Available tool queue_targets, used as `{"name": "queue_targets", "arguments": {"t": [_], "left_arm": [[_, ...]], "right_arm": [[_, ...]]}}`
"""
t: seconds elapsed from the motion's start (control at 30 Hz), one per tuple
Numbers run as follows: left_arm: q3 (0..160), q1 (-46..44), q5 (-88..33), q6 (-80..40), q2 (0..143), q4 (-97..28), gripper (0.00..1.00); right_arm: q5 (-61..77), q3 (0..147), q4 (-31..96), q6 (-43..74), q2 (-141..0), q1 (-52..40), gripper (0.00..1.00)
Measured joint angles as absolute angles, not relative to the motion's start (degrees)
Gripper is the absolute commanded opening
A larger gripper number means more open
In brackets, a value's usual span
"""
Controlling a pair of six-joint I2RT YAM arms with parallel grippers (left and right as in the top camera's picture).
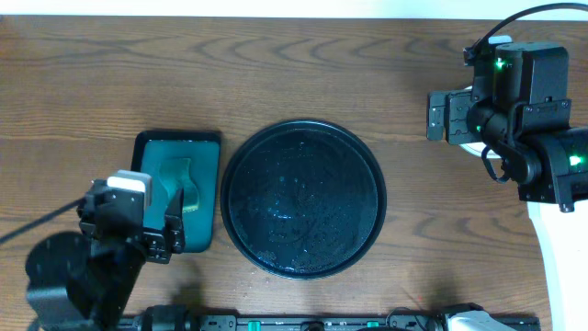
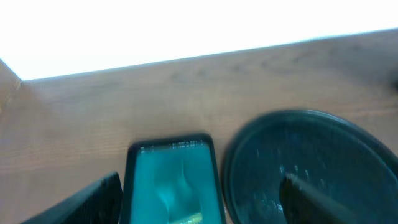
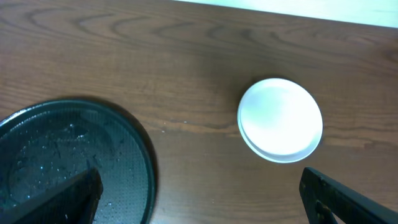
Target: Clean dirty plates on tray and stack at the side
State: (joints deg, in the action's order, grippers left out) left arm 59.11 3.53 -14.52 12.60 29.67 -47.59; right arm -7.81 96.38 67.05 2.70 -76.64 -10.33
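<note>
Brown wood-grain table lies under everything. Right jaws stand wide apart and empty. The stacked plates, a clean white one on top, lie just ahead of them at centre-right of the wrist frame, apart from the tray at lower left. Left jaws, also apart and empty, hang over the teal tray. The right arm is far nearer the stack.

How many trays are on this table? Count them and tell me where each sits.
2. The round black tray lies mid-way along the table; the teal rectangular tray lies just left of it, apart. Others could be hidden under the arms.
</note>
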Motion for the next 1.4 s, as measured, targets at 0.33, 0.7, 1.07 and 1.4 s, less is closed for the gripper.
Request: {"name": "queue_targets", "arguments": {"t": [0.33,0.7,1.07,1.4], "left_arm": [[32.6,1.4,-16.6,3.9,12.4,-5.5,0.81],[13.4,-3.9,-15.3,-3.5,8.8,12.6,0.81],[5.9,-4.0,-13.1,-5.6,0.7,17.2,0.81],[0.3,-4.0,-9.5,-5.8,0.6,15.7,0.81]], "right_arm": [[-8.0,96.4,67.1,2.5,-76.6,-10.3,0.99],[-8.0,96.4,67.0,2.5,-76.6,-10.3,0.99],[-8.0,96.4,67.0,2.5,-76.6,-10.3,0.99],[-8.0,96.4,67.0,2.5,-76.6,-10.3,0.99]]}}
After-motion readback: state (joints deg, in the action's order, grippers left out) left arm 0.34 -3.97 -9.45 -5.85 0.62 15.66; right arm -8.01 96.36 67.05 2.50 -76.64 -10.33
